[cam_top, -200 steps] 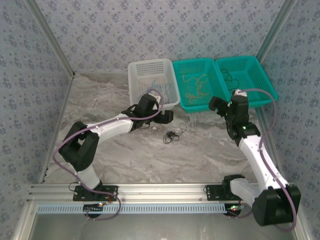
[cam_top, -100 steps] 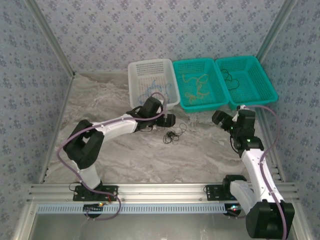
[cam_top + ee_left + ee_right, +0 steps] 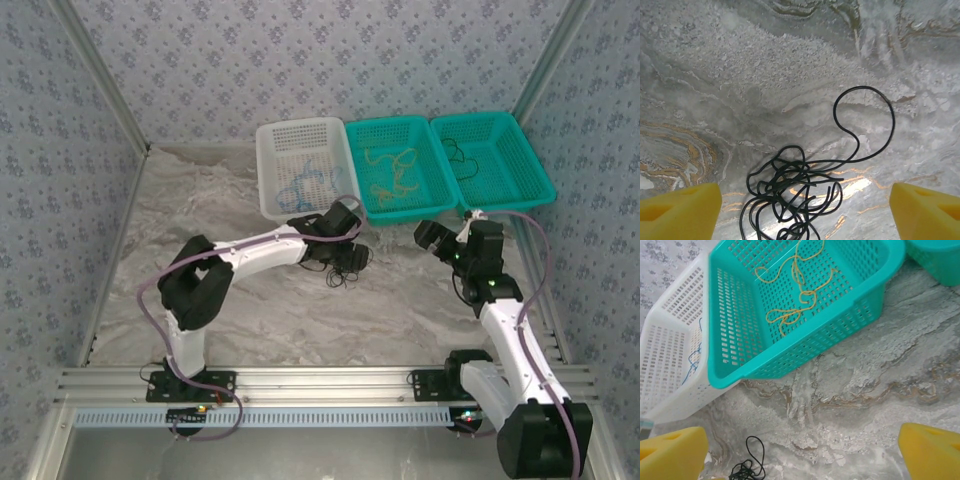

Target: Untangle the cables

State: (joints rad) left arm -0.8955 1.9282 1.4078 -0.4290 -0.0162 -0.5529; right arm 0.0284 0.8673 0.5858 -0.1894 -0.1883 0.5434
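From above, the left gripper has swung off the white basket and now hangs over the black clump, which lies just in front of that basket's near right corner. The right gripper has pulled back, well right of the basket.

Left wrist: the yellow pads stand wide apart with the clump between them — untouched.

Right wrist: its jaws are apart and hold nothing. A yellow cable lies in the teal basket just beside the white one.

Only the clump seems left — a pinch looks next.

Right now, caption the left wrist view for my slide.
Open left hand poised above a tangled black cable on the marbled table.
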